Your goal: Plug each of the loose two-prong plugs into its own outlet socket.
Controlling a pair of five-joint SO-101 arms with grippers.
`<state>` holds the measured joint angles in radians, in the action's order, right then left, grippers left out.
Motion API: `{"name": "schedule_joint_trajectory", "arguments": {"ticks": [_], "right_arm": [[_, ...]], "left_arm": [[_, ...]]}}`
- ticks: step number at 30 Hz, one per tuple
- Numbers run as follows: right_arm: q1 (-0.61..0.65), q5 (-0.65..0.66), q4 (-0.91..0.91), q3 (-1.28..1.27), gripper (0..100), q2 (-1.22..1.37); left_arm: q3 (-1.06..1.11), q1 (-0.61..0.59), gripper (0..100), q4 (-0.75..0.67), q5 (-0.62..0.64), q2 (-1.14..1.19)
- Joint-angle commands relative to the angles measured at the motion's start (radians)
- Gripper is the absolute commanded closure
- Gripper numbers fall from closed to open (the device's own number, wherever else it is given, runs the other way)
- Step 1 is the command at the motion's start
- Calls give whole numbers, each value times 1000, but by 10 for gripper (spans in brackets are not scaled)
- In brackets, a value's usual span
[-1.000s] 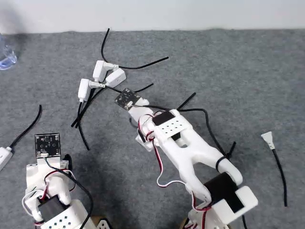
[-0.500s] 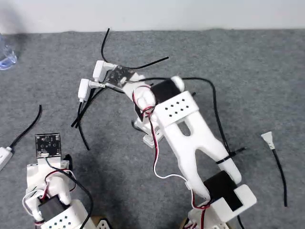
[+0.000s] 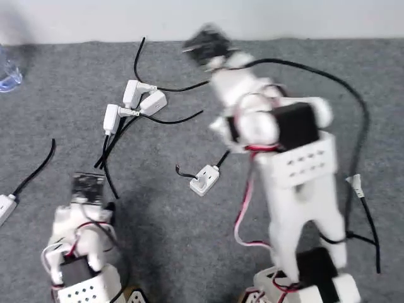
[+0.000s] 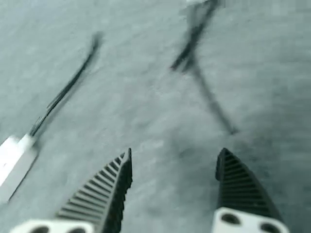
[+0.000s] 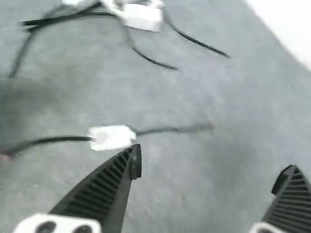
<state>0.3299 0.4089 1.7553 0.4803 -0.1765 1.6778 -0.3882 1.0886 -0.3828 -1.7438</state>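
A white outlet socket lies on the grey carpet mid-table, a black cord running off it; in the right wrist view this socket lies just beyond one finger. My right gripper hangs open above the carpet, holding nothing. A cluster of white plugs and sockets with tangled black cords sits at the back left, also seen as the cluster far off. One loose two-prong plug lies at the right. My left gripper is open over bare carpet, a white socket block off to one side.
The right arm stands tall over the middle right of the table. The left arm is at the front left. A white block with a cord lies at the left edge. A clear item sits at the back left.
The right arm has risen and swung back away from the plug cluster, uncovering the socket in the middle. The left arm has shifted slightly to the right.
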Motion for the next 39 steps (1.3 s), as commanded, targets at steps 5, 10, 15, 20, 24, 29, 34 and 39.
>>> {"name": "schedule_joint_trajectory", "arguments": {"ticks": [5, 10, 15, 20, 24, 29, 34, 39], "right_arm": [[-357, 0, -7, -310, 586, -58], [-430, -64, -239, -628, 586, -77], [-418, -118, -561, -947, 586, -113], [-415, -126, -680, -1059, 586, -133], [-398, -129, -705, -1077, 586, -120], [-363, -126, -808, -1160, 586, -122], [-364, -124, -812, -1166, 586, -122], [-366, -120, -817, -1168, 586, -122]], "left_arm": [[-24, 479, 731, -138, 8, 8], [-19, 694, 731, -189, 164, 12], [12, 770, 731, -241, 244, 21], [5, 772, 731, -377, 241, 149], [-159, 772, 731, -374, 261, 351], [-470, 793, 731, -310, 295, 713], [-541, 841, 735, -459, 276, 1071], [-573, 872, 735, -592, 282, 1304]]}}
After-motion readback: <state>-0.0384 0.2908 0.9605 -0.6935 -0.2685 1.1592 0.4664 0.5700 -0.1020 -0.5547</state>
